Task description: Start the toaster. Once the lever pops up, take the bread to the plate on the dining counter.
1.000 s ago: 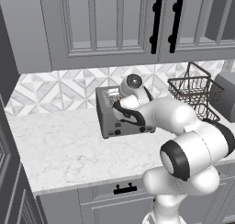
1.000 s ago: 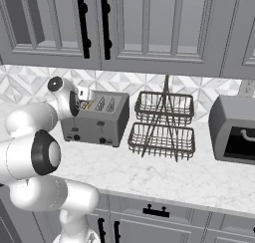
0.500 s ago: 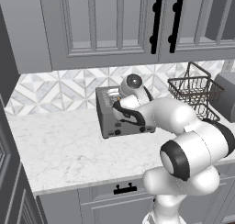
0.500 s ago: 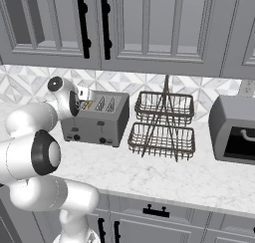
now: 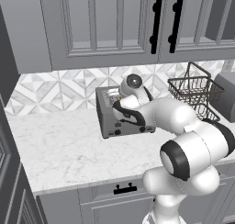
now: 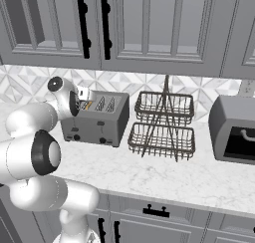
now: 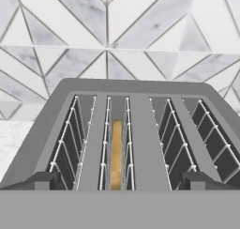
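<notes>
One toaster (image 6: 94,118) sits on the white marble worktop (image 6: 164,175), back against the patterned tile wall, and the arm is folded right over it. From the hand view, four slots run across the toaster top, and one slice of bread (image 7: 116,153) stands sunk in the second slot from the left, golden edge up. The pincer (image 7: 120,180) hangs just above the toaster's near edge, its two dark fingertips (image 7: 40,180) spread wide apart at 7 and 5 o'clock, gripping nothing. In the right base view, two small black knobs show on the toaster front. At its 3 o'clock stands one black wire rack (image 6: 162,125) with two baskets, then one grey box appliance (image 6: 235,129) beyond that.
</notes>
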Available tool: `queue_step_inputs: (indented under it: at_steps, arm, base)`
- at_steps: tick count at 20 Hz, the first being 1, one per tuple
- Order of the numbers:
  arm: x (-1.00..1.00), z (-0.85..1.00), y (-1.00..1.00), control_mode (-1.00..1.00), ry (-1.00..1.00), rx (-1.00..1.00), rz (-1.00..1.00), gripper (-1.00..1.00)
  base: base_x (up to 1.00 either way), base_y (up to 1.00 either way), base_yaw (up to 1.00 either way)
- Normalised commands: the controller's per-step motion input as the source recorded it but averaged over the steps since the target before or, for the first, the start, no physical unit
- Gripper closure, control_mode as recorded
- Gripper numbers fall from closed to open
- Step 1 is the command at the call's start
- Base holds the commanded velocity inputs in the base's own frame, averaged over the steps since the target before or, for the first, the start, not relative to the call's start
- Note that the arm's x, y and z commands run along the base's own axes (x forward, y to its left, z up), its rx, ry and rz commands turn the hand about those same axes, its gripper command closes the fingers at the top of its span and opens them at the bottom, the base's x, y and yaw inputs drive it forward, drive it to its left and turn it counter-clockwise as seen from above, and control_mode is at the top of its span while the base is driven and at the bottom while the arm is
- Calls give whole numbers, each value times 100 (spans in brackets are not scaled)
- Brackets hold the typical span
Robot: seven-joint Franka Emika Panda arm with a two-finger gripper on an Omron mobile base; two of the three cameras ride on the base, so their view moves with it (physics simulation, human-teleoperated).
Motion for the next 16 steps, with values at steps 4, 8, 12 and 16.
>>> queue_step_inputs:
  at_steps: [4,8,12,16]
  arm:
    - [0,0,0,-100,0,0,0,-100]
    - [0,0,0,-100,0,0,0,-100]
    - [0,0,0,-100,0,0,0,-100]
    - [0,0,0,-100,0,0,0,-100]
  base:
    - [0,0,0]
    - [0,0,0]
    - [0,0,0]
    - [0,0,0]
